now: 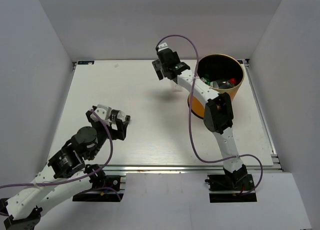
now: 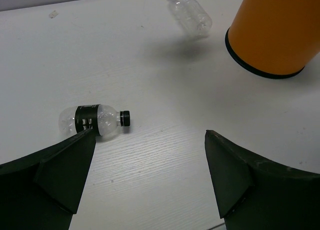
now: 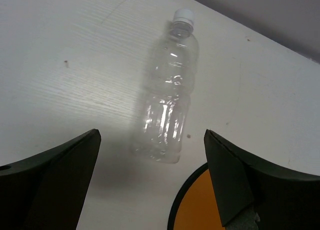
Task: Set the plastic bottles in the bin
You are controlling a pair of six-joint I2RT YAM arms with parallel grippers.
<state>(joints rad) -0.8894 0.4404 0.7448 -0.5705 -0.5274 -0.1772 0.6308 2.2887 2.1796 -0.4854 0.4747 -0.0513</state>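
A plain clear bottle (image 3: 167, 100) with a white cap shows straight below my right gripper (image 3: 152, 135), which is open and holds nothing. It is beside the base of the orange bin (image 3: 200, 210), outside it, and I cannot tell whether it rests on the table. My right gripper (image 1: 169, 70) hangs high, left of the bin (image 1: 242, 77), which holds several bottles (image 1: 220, 83). A small clear bottle (image 2: 95, 121) with a black label and black cap lies on its side just ahead of the left finger of my open left gripper (image 2: 150, 135), apart from it.
White walls close in the table on three sides. From the left wrist view the bin (image 2: 272, 35) stands at the far right with the clear bottle (image 2: 192, 17) to its left. My right arm leans along the bin's near side.
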